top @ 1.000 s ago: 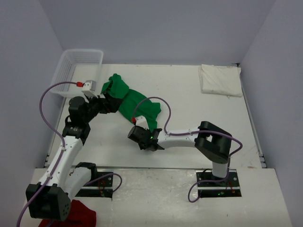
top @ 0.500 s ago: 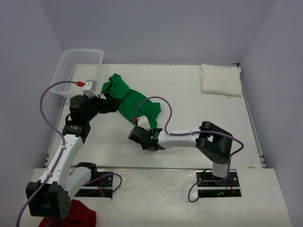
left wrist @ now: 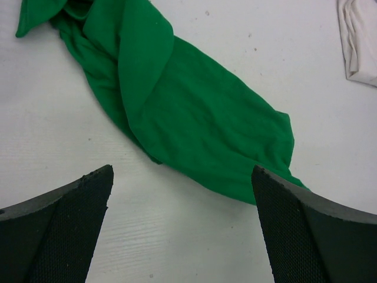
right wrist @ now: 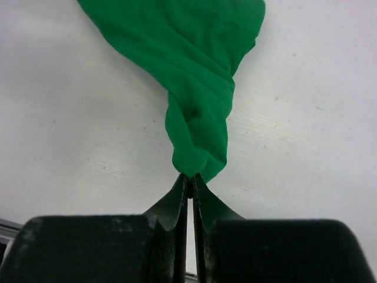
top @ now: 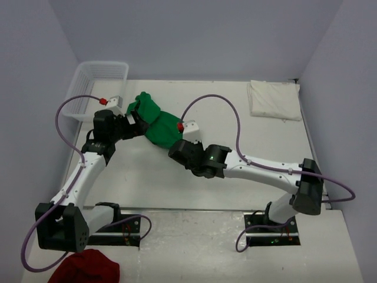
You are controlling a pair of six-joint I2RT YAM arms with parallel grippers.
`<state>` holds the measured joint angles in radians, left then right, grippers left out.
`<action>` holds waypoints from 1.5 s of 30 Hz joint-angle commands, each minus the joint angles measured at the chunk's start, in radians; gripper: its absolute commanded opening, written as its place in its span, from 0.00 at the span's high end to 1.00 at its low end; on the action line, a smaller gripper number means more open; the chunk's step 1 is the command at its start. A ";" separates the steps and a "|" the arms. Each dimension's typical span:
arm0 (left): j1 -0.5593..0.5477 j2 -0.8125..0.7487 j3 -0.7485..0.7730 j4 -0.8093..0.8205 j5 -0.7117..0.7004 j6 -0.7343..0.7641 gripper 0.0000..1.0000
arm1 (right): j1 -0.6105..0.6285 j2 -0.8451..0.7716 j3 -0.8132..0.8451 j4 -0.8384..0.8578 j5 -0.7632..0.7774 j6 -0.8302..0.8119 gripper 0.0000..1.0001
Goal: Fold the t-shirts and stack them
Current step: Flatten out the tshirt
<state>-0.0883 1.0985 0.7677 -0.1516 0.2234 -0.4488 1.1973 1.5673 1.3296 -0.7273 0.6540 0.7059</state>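
The bright green t-shirt (top: 154, 119) lies crumpled at the table's left centre. My right gripper (top: 175, 147) is shut on its near-right end. In the right wrist view the cloth (right wrist: 191, 76) runs twisted down into the pinched fingertips (right wrist: 191, 177). My left gripper (top: 136, 122) hovers at the shirt's left side, fingers wide open and holding nothing. In its wrist view the green cloth (left wrist: 177, 100) spreads beyond the open gripper (left wrist: 181, 177). The cream-white t-shirt (top: 272, 99) lies folded at the back right, and its edge (left wrist: 356, 41) shows in the left wrist view.
A clear plastic basket (top: 97, 88) stands at the back left corner. A dark red cloth (top: 85, 268) lies off the table near the left arm's base. Purple cables loop above both arms.
My right gripper has closed on the green shirt's near end and carried it up and toward the back, bunching the shirt. The left arm has shifted slightly toward the back.
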 commanded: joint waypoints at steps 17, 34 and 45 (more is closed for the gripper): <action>-0.013 0.299 0.304 0.014 -0.056 -0.053 0.00 | -0.116 -0.165 0.226 -0.569 0.303 0.184 1.00; -0.042 0.667 0.527 0.000 0.056 -0.088 0.06 | -0.225 -0.197 0.295 -0.526 0.302 0.044 1.00; -0.082 0.725 0.564 -0.091 -0.123 -0.013 0.29 | -0.234 -0.231 0.250 -0.475 0.274 0.020 1.00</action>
<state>-0.1421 1.8404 1.3075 -0.2157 0.1711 -0.4953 0.9695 1.3674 1.5780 -1.2381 0.9195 0.7399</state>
